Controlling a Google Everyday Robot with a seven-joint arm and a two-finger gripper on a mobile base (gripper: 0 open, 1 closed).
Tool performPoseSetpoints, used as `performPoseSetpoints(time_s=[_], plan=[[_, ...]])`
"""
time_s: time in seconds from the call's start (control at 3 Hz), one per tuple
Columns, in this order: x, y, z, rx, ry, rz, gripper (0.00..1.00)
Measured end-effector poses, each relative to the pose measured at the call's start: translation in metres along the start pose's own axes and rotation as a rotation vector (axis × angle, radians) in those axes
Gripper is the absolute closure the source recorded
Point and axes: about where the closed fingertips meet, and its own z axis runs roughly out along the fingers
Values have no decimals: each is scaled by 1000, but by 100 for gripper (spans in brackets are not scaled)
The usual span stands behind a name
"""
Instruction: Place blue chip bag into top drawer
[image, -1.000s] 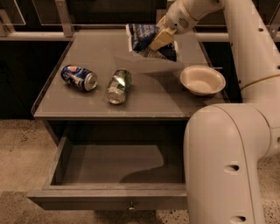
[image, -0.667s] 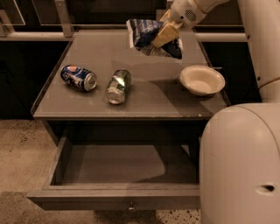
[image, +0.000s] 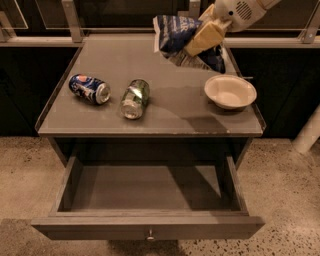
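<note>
Nearest me, well below and in front of the jaws, the top drawer (image: 100, 227) stands pulled out: a wide, shallow box of dull grey-brown wood, its flat front panel carrying a small round metal knob (image: 150, 234) at the centre. The speckled stone floor (image: 280, 200) runs beneath it.

Above it is the smooth grey tabletop (image: 175, 107). Forward and left of the jaws, two dented cans lie on their sides near each other but not touching: a green can (image: 134, 99) with a shiny metal end, and farther left a blue soda can (image: 90, 89). Just below and in front of the jaws sits a round, shallow, cream bowl (image: 230, 91) with a matt finish.

At the back right the gripper (image: 196, 46), on a glossy white arm, has its flat tan fingers (image: 210, 34) clamped on the blue chip bag (image: 172, 31). The bag is crumpled dark blue foil with white lettering and pale edges, held up over the rear of the table.
</note>
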Motion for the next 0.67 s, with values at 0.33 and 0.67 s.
performPoseSetpoints(time_s=[0.33,0.67], plan=[[15,16,17,-44,35,19,100],[15,16,17,-45,35,20,100]])
